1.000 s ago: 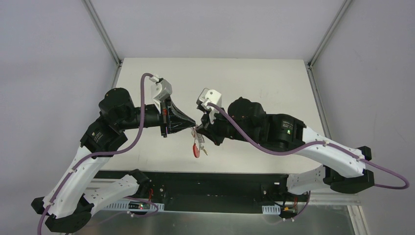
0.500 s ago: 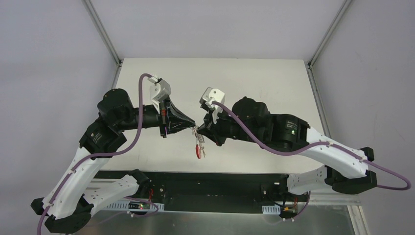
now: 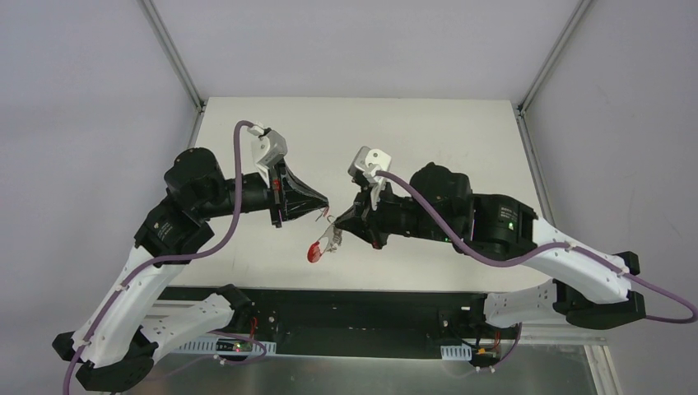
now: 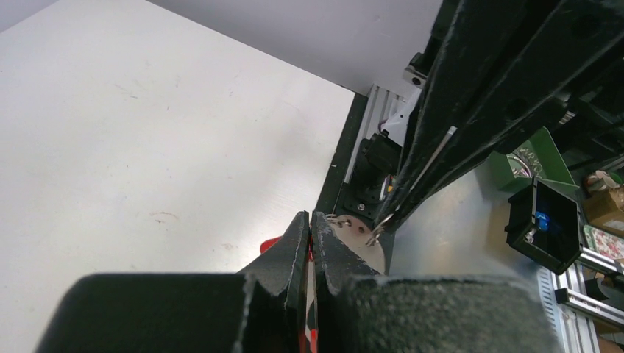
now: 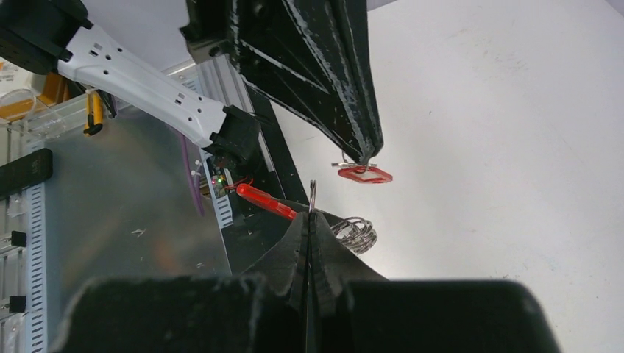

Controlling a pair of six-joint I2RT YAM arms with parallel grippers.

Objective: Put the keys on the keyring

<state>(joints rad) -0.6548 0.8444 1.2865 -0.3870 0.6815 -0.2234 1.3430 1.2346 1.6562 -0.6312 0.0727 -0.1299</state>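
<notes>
Keys [image 5: 364,174]: you have one in view, red-tagged, pinched at tip of left pincer [image 3: 326,203], centre of top view, held above bench [image 3: 444,140]. Keyring [image 5: 355,234] is in right pincer [image 3: 336,234], clenched on its wire. Red loop [image 3: 314,253] dangles below it toward lower left. Pincers are tip to tip with slight gap; key and ring apart, not touching. Your progress, as judged: both parts grasped and lifted, no key threaded yet, all threading left. Other keys not visible; cannot tell whether any already hang on ring.
</notes>
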